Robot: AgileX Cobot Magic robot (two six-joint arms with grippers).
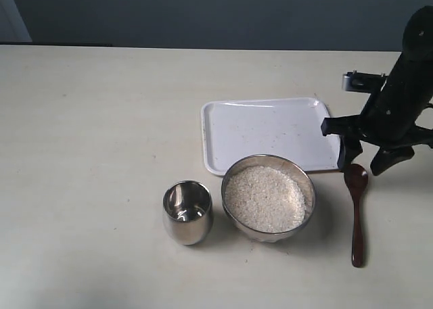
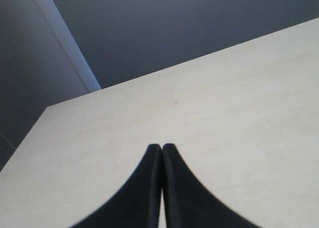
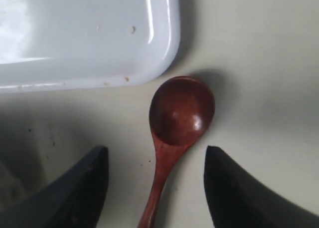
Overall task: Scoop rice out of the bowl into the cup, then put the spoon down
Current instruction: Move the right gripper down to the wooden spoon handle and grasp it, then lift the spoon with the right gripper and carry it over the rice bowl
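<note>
The steel bowl (image 1: 308,187) stands near the table's front, filled with white rice (image 1: 264,198). Left of it is the small steel cup (image 1: 187,212); it is empty. The wooden spoon (image 1: 356,214) lies flat on the table right of the bowl, its round end toward the tray. My right gripper (image 1: 365,161) hovers open over that round end. In the right wrist view the spoon (image 3: 179,115) lies between the two spread fingers (image 3: 92,178), untouched. My left gripper (image 2: 161,147) is shut on nothing, over bare table, and is out of the exterior view.
A white tray (image 1: 270,130) lies behind the bowl, its corner (image 3: 159,48) close to the spoon's round end. The table's back edge meets a dark wall (image 1: 203,11). Bare tabletop spreads to the left of the cup.
</note>
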